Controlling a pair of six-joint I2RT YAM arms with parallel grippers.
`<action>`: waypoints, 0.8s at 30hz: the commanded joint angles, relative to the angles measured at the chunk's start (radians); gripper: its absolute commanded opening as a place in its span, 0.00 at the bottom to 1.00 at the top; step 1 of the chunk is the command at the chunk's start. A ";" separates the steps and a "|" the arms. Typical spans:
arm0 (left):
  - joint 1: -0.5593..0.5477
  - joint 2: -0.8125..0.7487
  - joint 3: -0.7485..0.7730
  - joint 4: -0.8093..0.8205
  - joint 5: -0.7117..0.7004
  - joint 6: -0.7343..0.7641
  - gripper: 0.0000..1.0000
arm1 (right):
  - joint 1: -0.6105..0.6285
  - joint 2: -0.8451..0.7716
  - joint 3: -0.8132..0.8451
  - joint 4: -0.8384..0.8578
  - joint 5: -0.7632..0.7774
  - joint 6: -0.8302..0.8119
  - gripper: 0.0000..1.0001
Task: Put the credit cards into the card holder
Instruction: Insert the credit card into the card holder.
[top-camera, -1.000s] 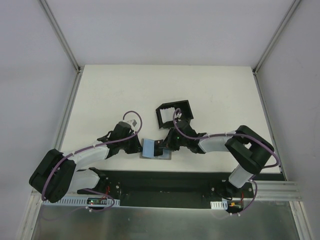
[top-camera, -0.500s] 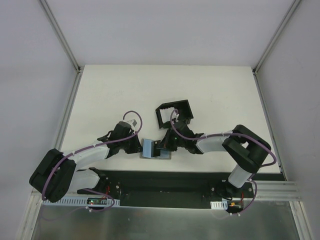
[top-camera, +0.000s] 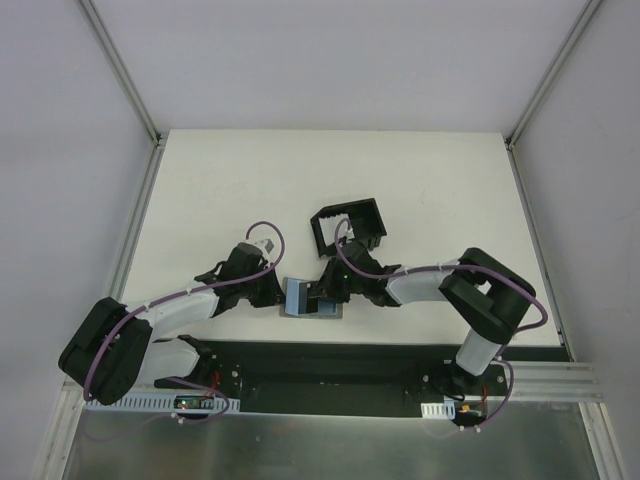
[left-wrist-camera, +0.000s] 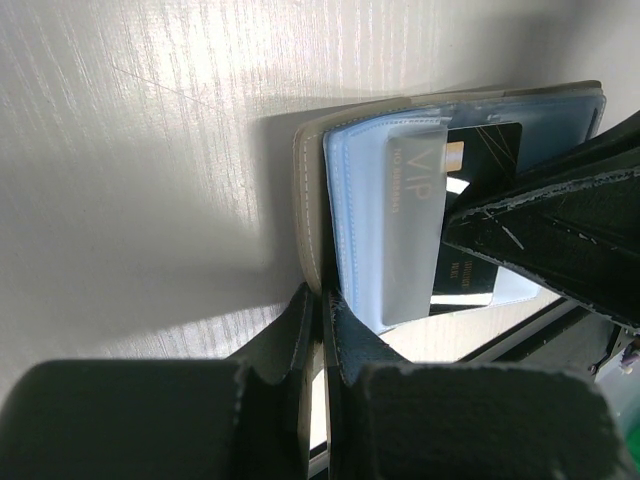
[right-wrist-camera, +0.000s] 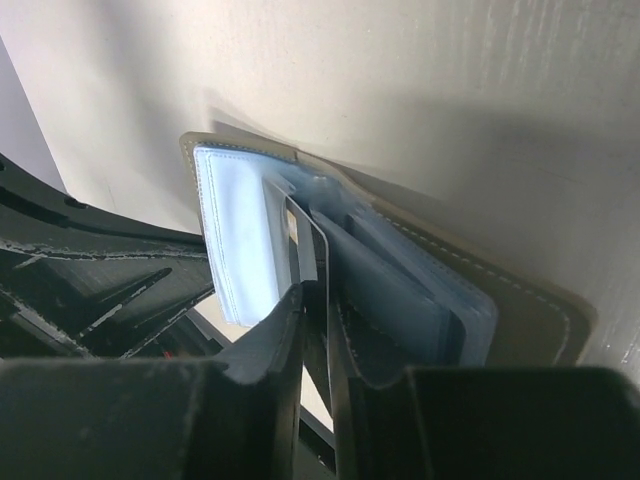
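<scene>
No card shows in the black plastic open-topped box, at one o'clock from the open grey wallet (top-camera: 305, 297), whose edge my left jaws pinch shut; my right jaws flank a thin dark credit card (right-wrist-camera: 312, 245) among its pale-blue sleeves, though I cannot tell whether they grip it.

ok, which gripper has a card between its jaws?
The right gripper: a credit card sits between its jaws; the left gripper pinches the wallet instead.

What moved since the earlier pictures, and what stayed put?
The right arm swung a little to the left, taking the right gripper further over the wallet; its fingers sit either side of a card. The left gripper, pinching the wallet's edge, and the black box stayed put.
</scene>
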 joint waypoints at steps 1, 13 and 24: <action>0.003 0.010 -0.018 -0.054 -0.027 0.014 0.00 | 0.022 -0.012 0.013 -0.239 0.093 -0.070 0.21; 0.003 0.003 -0.023 -0.054 -0.015 0.017 0.00 | 0.031 -0.081 0.048 -0.358 0.167 -0.140 0.45; 0.003 0.010 -0.014 -0.055 -0.012 0.020 0.00 | 0.045 -0.020 0.131 -0.272 0.062 -0.176 0.40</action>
